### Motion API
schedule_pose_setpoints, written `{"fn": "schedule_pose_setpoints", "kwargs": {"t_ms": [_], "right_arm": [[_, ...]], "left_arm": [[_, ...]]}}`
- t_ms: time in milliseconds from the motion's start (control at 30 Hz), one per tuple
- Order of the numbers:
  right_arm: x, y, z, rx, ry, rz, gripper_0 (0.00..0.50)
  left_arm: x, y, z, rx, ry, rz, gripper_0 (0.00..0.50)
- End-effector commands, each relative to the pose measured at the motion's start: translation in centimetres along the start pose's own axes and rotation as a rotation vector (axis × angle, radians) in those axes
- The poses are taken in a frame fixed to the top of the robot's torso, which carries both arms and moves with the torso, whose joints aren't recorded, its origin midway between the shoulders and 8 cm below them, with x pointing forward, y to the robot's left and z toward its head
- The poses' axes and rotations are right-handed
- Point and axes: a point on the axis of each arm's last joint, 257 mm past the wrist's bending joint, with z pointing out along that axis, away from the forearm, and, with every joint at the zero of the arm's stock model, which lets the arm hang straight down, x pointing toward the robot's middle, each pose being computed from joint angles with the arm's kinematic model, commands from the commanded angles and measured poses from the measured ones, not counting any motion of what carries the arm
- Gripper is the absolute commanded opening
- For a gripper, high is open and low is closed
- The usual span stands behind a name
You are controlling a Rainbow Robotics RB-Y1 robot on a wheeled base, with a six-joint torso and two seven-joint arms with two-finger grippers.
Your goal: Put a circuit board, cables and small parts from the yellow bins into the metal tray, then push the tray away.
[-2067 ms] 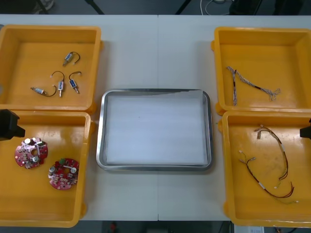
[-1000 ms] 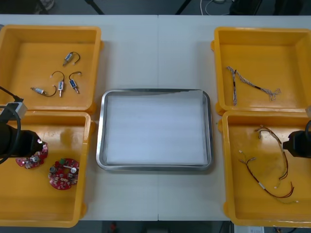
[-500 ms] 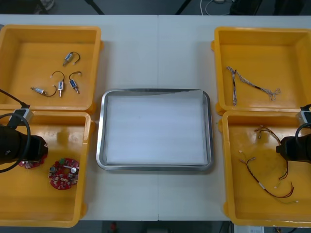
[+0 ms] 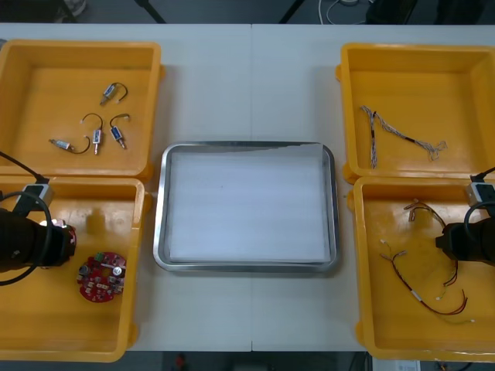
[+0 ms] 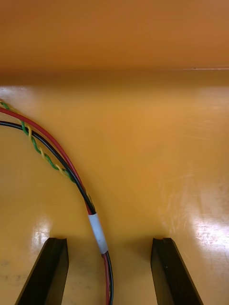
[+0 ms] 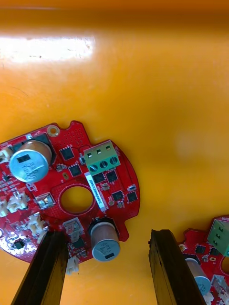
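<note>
My left gripper (image 4: 58, 243) hangs low in the near left yellow bin (image 4: 77, 332), covering one round red circuit board; a second board (image 4: 101, 276) lies just to its right. In the left wrist view the gripper (image 6: 107, 233) is open, and the board (image 6: 67, 190) lies under and ahead of the fingers. My right gripper (image 4: 452, 246) is down in the near right bin (image 4: 402, 325) over the red and black cable (image 4: 421, 297). In the right wrist view the gripper (image 5: 109, 240) is open, with the cable's white sleeve (image 5: 98, 233) between the fingers.
The metal tray (image 4: 158, 232), white inside, sits between the bins. Several small metal parts (image 4: 97, 131) lie in the far left bin (image 4: 46, 62). A thin twisted cable (image 4: 398, 135) lies in the far right bin (image 4: 464, 69). The second board's edge (image 6: 210, 267) lies by one finger.
Both arms came in from the table's sides and sank into the near bins. The left gripper now hides the leftmost board; the right gripper reached the red and black cable.
</note>
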Motion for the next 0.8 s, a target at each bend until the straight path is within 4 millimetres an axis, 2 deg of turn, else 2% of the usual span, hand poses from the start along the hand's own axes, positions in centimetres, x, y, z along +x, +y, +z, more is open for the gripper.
{"fn": "schedule_pose_setpoints", "kwargs": {"t_ms": [33, 67, 133, 333, 533, 567, 600, 633, 667, 800], "right_arm": [[1.7, -0.8, 0.4, 0.013, 0.038, -0.040, 0.350], [1.8, -0.7, 0.4, 0.012, 0.039, -0.040, 0.177], [1.8, -0.7, 0.4, 0.012, 0.039, -0.039, 0.000], [1.1, -1.1, -0.1, 0.015, 0.021, -0.032, 0.000], [-0.1, -1.6, -1.8, 0.024, 0.002, -0.024, 0.000], [-0.3, -1.9, -2.5, 0.030, 0.000, -0.024, 0.000], [-0.5, -2.0, -3.2, 0.034, 0.001, -0.022, 0.000], [-0.6, -2.2, -3.6, 0.038, 0.004, -0.023, 0.000], [-0.7, -2.1, -3.9, 0.039, 0.003, -0.025, 0.000], [-1.3, -2.0, -7.1, 0.055, 0.001, -0.043, 0.000]], "left_arm": [[1.4, 0.2, 0.6, -0.014, 0.020, 0.102, 0.500], [1.4, 0.1, 0.8, -0.016, 0.017, 0.108, 0.500], [1.3, 0.2, 0.9, -0.029, 0.010, 0.118, 0.500], [1.3, 0.3, 1.3, -0.048, 0.002, 0.134, 0.500], [1.4, 0.3, 1.3, -0.046, 0.004, 0.134, 0.500], [1.4, 0.2, 1.3, -0.044, 0.005, 0.136, 0.435], [1.4, 0.2, 1.3, -0.043, 0.005, 0.135, 0.172], [1.4, 0.2, 1.3, -0.043, 0.005, 0.137, 0.028], [1.4, 0.2, 1.3, -0.043, 0.004, 0.136, 0.000], [1.5, 0.0, 1.3, -0.037, 0.007, 0.137, 0.000]]}}
